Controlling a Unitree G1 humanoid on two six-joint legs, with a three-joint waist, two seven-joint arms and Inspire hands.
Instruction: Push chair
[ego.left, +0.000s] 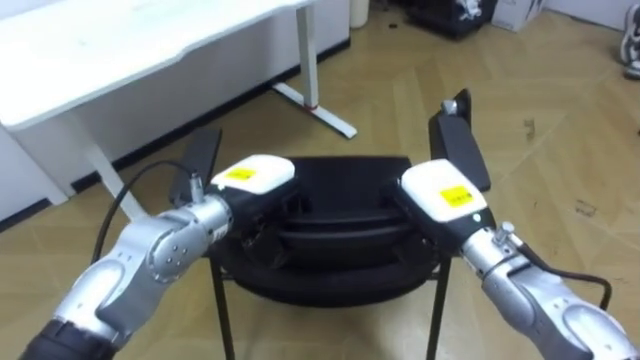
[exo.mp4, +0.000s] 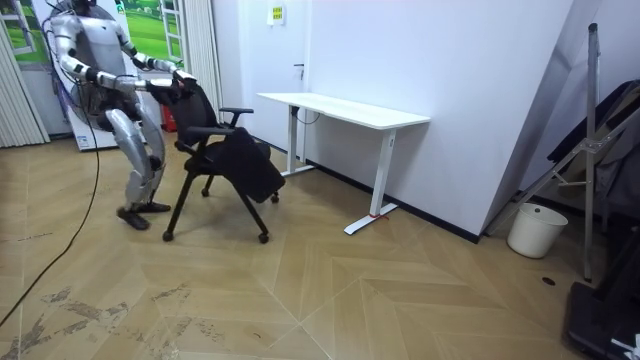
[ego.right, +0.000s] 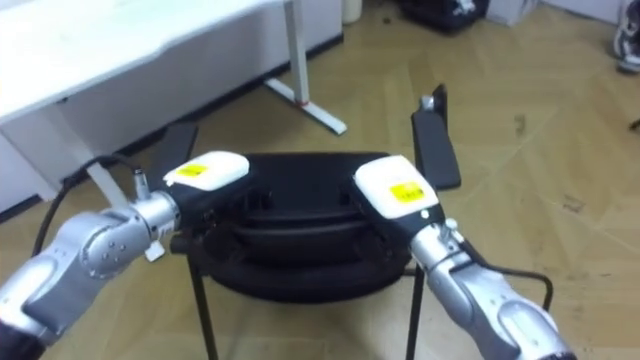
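A black office chair (ego.left: 335, 262) with armrests stands right in front of me, seen from above and behind. My left hand (ego.left: 252, 174) rests on the left part of the backrest's top edge, and my right hand (ego.left: 446, 188) on the right part. Both hands lie with their white backs up against the dark backrest. In the room view I stand at the left, leaning forward behind the chair (exo.mp4: 222, 150) with both arms stretched out to its back. The chair faces a white desk (exo.mp4: 345, 110).
The white desk (ego.left: 120, 50) stands ahead to the left, and its leg and foot (ego.left: 318, 100) reach toward the chair. Wooden floor opens to the right. A white bin (exo.mp4: 530, 230) and leaning racks (exo.mp4: 590, 140) stand at the room view's right.
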